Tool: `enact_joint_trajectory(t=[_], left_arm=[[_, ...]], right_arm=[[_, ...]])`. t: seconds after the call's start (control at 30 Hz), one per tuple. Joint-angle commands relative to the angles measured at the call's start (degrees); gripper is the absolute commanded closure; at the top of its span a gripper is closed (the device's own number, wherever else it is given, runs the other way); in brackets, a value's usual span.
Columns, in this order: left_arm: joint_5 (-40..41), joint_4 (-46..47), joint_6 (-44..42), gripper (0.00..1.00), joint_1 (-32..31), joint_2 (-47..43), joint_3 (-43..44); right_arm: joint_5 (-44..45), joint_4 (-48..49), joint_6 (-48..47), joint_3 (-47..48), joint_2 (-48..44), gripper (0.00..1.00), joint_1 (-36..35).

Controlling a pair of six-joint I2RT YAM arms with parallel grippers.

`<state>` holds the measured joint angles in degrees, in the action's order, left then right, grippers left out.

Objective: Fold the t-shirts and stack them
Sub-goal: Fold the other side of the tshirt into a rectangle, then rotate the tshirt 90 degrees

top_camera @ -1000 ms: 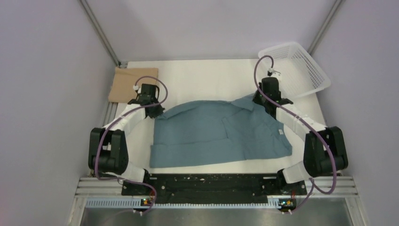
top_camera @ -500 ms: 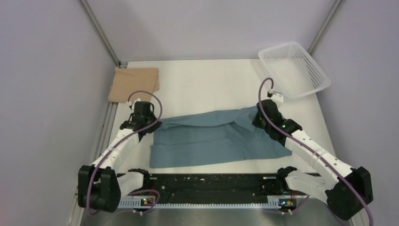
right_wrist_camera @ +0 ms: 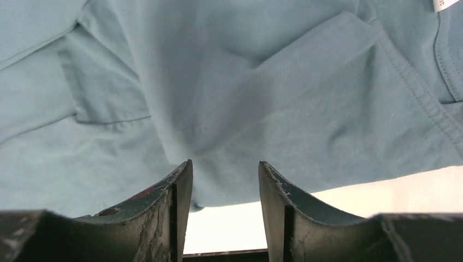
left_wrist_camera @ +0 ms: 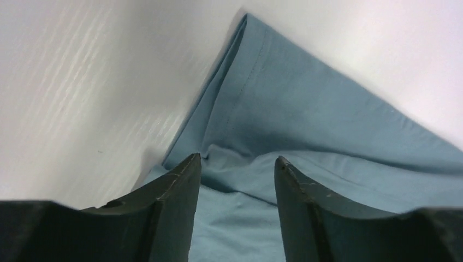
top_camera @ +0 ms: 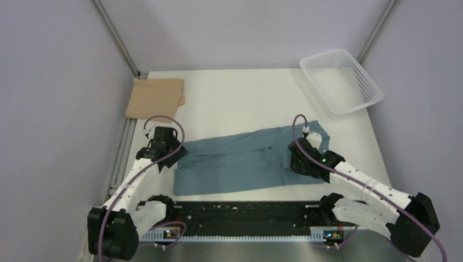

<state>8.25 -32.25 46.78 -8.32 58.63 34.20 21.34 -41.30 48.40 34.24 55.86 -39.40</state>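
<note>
View from above the rig I am operating: a white table point(top_camera: 240, 98) with both arms reaching in from the near edge. The teal-blue t-shirt point(top_camera: 240, 164) is lying across the near middle of the table as a long, low band running left to right, with overlapping layers of cloth showing along it.

The left gripper point(top_camera: 172, 154) is sitting at the shirt's left end, pointing down at the cloth. In its wrist camera I am seeing the two dark fingers point(left_wrist_camera: 174, 191) parted, a puckered fold of teal cloth showing in the gap, and a doubled, stitched edge running away to a point on the bare table.

The right gripper point(top_camera: 297, 164) is hanging over the right part of the shirt. Its fingers point(right_wrist_camera: 177, 191) are also spread, released rather than clamped. Beyond them a ridge of cloth and a sleeve hem are showing, and a small white neck label point(right_wrist_camera: 446, 4) is peeking in at the top right corner.

The tan t-shirt point(top_camera: 155, 97) is resting as a flat folded rectangle in the far left corner, well apart from the teal one. A white mesh basket point(top_camera: 341, 82) is standing at the far right.
</note>
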Motion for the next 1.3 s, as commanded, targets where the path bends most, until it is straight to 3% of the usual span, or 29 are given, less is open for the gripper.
enact_joint_trajectory(t=[0.0, 0.1, 0.17, 0.23, 0.3, 0.33, 0.47, 0.6, 0.73, 0.9, 1.03, 1.13, 1.27], left_arm=[[2.6, -2.8, 1.4, 0.33, -0.1, -5.5, 2.2], [1.7, -2.0, 0.5, 0.18, -0.1, -6.8, 4.0], [0.2, -0.6, -0.5, 0.07, -0.1, -6.4, 5.4], [-1.7, 1.0, -1.3, 0.05, -0.1, -5.0, 6.5], [-3.9, 3.2, -2.2, 0.04, -0.2, -2.9, 7.2], [-5.4, 4.9, -2.4, 0.03, -0.2, -1.6, 7.2], [-14.9, 14.4, -1.6, 0.02, -0.5, 5.1, 6.7], [-21.0, 19.2, -2.0, 0.01, -1.7, 14.7, 8.1], [-18.8, 18.5, -3.2, 0.01, -1.9, 19.1, 6.4], [-11.6, 16.0, -2.5, 0.01, -1.8, 21.4, 2.7], [-11.9, 15.9, -2.2, 0.01, -1.8, 23.5, 1.1], [-13.5, 14.3, -0.9, 0.03, -1.9, 22.1, -0.3], [-12.7, 11.9, 1.2, 0.03, -3.7, 12.9, -4.3]], right_arm=[[2.2, -2.2, 2.5, 0.8, -5.9, 0.51, -3.1], [2.9, 0.2, -2.7, 2.4, -9.1, 0.45, -3.1], [2.6, 1.6, -7.3, 4.4, -10.5, 0.35, -3.0], [3.3, 1.0, -13.3, 7.5, -11.4, 0.23, -3.1], [6.3, -0.9, -14.9, 10.5, -11.8, 0.03, -3.1], [7.3, -0.5, -15.3, 11.0, -12.1, 0.01, -3.1], [3.7, 10.6, -15.9, 9.1, -6.8, 0.01, -3.0], [-3.9, 17.9, -11.2, 8.9, 8.5, 0.01, 2.4], [-11.0, 23.1, -9.2, 7.0, 18.4, 0.04, 8.1], [-6.9, 24.1, -7.1, -0.2, 19.6, 0.04, 9.4], [-12.7, 32.7, -6.0, -4.6, 24.3, 0.05, 10.9], [-12.7, 37.3, -6.9, -0.3, 31.5, 0.05, 11.1], [-12.4, 42.4, -9.4, 13.3, 42.5, 0.05, 11.4]])
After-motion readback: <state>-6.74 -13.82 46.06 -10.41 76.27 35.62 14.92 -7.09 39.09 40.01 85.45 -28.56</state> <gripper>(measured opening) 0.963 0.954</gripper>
